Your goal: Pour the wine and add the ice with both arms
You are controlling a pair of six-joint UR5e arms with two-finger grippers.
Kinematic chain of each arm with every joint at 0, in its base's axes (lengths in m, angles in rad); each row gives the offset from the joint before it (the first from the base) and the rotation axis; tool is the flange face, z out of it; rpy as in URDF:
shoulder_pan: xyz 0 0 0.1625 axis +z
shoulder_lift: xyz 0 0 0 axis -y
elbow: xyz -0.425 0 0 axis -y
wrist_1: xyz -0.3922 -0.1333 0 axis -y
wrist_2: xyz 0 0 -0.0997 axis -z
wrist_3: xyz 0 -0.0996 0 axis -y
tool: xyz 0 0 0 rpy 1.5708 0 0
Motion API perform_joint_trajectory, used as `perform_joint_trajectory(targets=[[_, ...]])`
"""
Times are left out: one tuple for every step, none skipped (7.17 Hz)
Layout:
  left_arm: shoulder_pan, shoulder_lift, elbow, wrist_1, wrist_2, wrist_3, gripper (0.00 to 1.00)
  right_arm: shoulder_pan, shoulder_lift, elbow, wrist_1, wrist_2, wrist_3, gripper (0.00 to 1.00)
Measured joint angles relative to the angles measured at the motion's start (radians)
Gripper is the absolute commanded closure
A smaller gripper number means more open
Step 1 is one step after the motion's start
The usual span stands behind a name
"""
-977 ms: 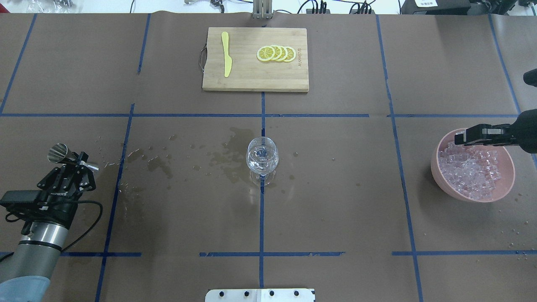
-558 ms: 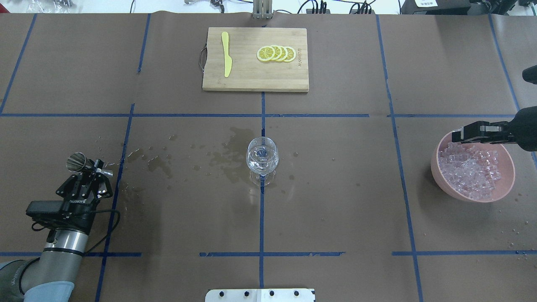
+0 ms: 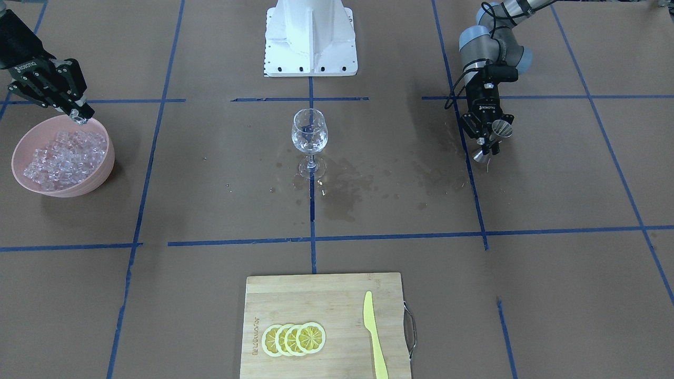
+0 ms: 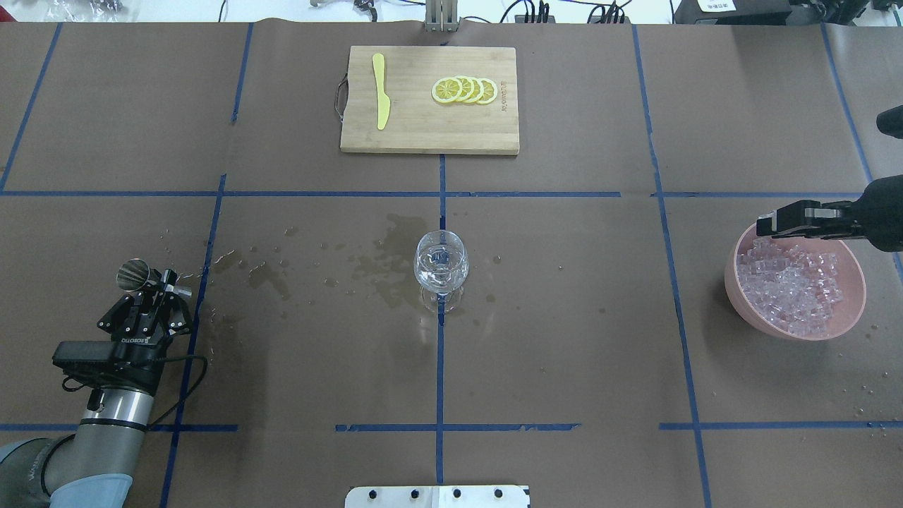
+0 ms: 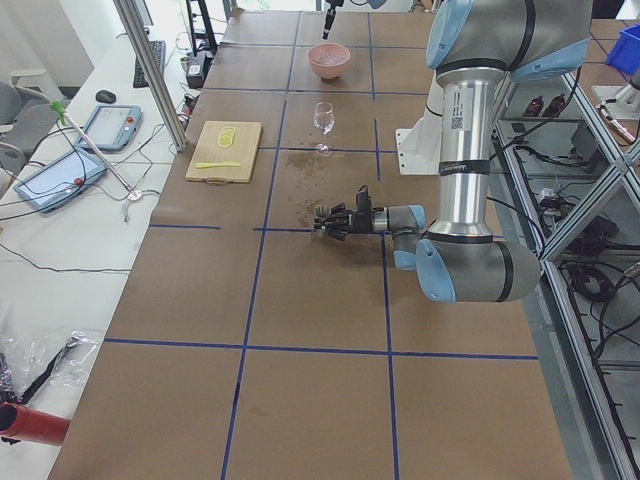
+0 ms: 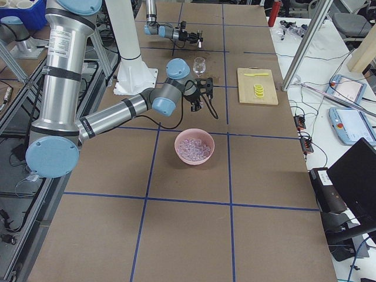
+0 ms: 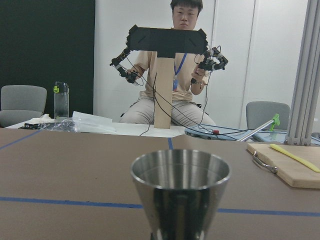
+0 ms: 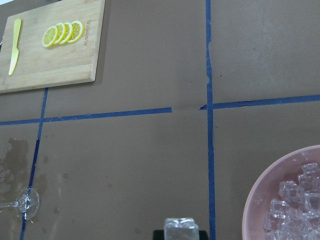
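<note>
Steel jigger (image 4: 134, 274) clamped in the left gripper (image 4: 161, 283) by the bench's left edge, the right gripper (image 4: 763, 226) pinches an ice cube (image 8: 180, 227) above the pink bowl (image 4: 734, 289) at the right edge, apparently needing next a level carry to the mid-bench wine glass (image 4: 441, 264).

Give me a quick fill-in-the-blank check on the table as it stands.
The right gripper is shut on one ____ over the pink bowl.
The left gripper holds a cup made of ____.
The lemon slices on the cutting board number ____.
The wine glass is standing ____, not tipped over.
Missing words: ice cube; metal; four; upright.
</note>
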Motion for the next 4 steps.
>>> perform_joint_trajectory(targets=[[0.000, 0.000, 0.000, 0.000, 0.000, 0.004, 0.86, 0.000, 0.000, -0.001, 0.000, 0.000, 0.001, 1.00], [0.000, 0.000, 0.001, 0.000, 0.000, 0.007, 0.80, 0.000, 0.001, -0.001, 0.000, 0.000, 0.001, 1.00], [0.000, 0.000, 0.001, 0.000, -0.002, 0.009, 0.72, 0.000, 0.001, -0.001, 0.000, -0.001, 0.002, 1.00], [0.000, 0.000, 0.001, 0.000, -0.004, 0.010, 0.65, 0.000, 0.001, -0.001, 0.000, -0.001, 0.002, 1.00]])
